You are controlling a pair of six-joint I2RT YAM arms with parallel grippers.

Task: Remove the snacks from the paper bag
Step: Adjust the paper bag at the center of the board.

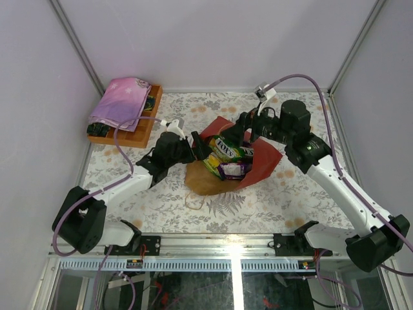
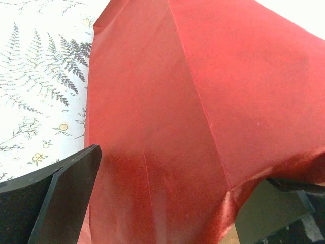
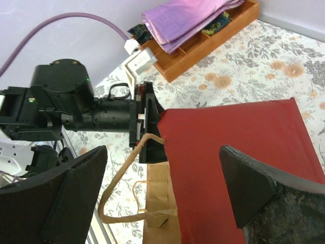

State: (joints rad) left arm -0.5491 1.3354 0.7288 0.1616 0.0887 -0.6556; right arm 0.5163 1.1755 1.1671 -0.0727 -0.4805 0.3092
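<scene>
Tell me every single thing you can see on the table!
paper bag: one, red outside, brown inside, lying mid-table between the arms
snack packets: several, green-yellow and purple, at the bag's opening
wooden tray: one, orange-brown, far left corner
cloth: one, pink-purple, folded on the tray
dark items: count unclear, in the tray's compartments under the cloth
table cover: one, white with flowers and ferns
left pincer: one, black, fingers apart either side of the bag's red wall
right pincer: one, black, open above the bag
</scene>
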